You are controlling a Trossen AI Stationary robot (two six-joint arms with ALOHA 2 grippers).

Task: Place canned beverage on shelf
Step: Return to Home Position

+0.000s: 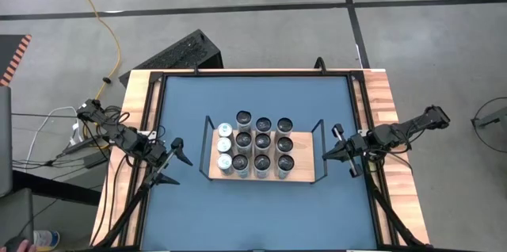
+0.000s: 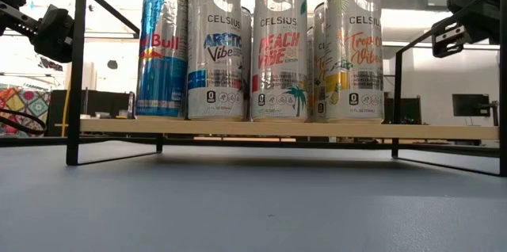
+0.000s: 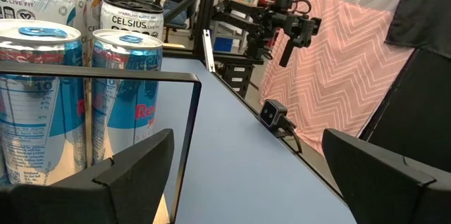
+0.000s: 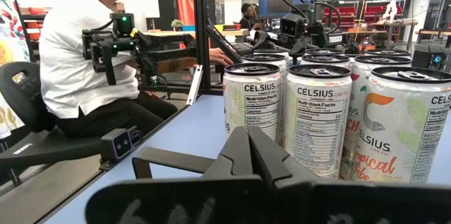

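Observation:
The shelf (image 1: 305, 174), a light-wood board in a black wire frame, stands mid-table on the blue tabletop. Several cans (image 1: 263, 143) stand upright on the board: Red Bull cans (image 2: 162, 54) at its left end, Celsius cans (image 2: 279, 46) beside them. My left gripper (image 1: 176, 161) is open and empty left of the shelf's left end rail; its wrist view (image 3: 246, 175) looks at the Red Bull cans (image 3: 123, 90). My right gripper (image 1: 325, 155) is shut and empty just right of the right end rail, pointing at the Celsius cans (image 4: 324, 118).
Blue tabletop (image 1: 261, 212) lies bare in front of and beside the shelf. Pale wooden planks (image 1: 135, 125) border the table. A bulky black box lies beyond the far edge. A seated person (image 4: 84, 48) shows beyond the table. A small camera (image 3: 273, 113) sits at the near edge.

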